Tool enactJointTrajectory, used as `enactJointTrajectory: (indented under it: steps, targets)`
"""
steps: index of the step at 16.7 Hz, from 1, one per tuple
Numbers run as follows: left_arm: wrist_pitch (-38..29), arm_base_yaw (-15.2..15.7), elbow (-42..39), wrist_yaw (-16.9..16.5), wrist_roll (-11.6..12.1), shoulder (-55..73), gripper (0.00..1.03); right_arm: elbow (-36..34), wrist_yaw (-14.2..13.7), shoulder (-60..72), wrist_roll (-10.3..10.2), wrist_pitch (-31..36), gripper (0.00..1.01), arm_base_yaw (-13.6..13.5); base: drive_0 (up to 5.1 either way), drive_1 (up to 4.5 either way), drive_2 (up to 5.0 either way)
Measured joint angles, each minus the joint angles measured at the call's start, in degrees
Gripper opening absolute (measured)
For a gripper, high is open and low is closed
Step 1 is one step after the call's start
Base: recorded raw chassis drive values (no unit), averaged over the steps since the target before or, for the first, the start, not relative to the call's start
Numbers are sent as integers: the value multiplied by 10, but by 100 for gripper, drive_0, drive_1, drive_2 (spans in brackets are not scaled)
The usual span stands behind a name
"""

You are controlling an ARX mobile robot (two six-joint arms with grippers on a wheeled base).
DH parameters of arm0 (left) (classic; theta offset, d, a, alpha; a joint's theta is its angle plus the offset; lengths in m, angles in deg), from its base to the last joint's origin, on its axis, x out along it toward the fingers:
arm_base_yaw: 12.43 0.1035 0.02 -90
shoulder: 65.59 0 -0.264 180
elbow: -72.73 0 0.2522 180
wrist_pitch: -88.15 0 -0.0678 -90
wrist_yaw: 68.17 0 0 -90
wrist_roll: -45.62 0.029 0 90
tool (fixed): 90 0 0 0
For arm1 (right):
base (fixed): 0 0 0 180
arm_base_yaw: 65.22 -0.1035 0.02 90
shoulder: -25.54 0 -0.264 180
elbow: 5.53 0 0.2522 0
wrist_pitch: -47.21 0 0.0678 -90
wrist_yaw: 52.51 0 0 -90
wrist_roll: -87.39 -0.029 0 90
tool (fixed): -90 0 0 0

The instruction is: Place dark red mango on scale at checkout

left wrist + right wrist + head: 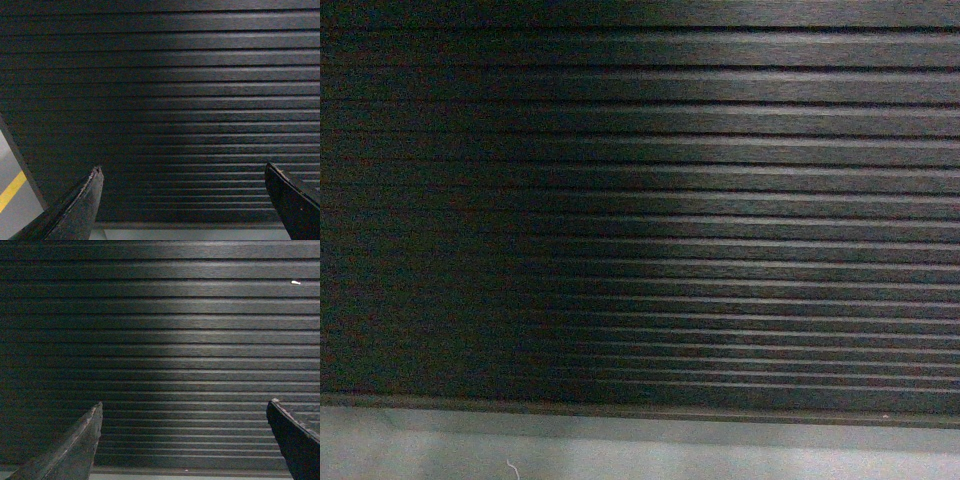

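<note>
My head camera is filled almost edge to edge by the checkout [640, 200], or rather its dark front: row on row of horizontal ribbed slats, lit brighter toward the right and falling into shadow on the left. Along the bottom of that view the slats end at a dark lip, and below it I see a pale grey strip [640, 455] with a small white squiggle on it near the left of centre; whether it is floor or the counter's foot I cannot tell.

From the left wrist I see the left gripper [182, 172] with its two dark, scuffed fingers [82, 205] spread wide, nothing between them but the slatted panel. At the left edge of this view the panel's corner gives way to grey floor [12, 210] carrying a yellow line [11, 191].

The right wrist shows much the same: the right gripper [184, 407] stands wide open and holds nothing, facing the slats. A tiny white fleck [296, 282] sits on a slat at upper right.

The dark red mango, the scale and the counter's top surface are not in any of my views.
</note>
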Motion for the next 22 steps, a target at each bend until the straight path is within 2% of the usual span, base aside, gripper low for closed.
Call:
enactJointTrajectory:
  steps: [22]
  targets:
    - [0,0,0,0,0,0,98,0,0,0,0,1,98,0,0,0,0]
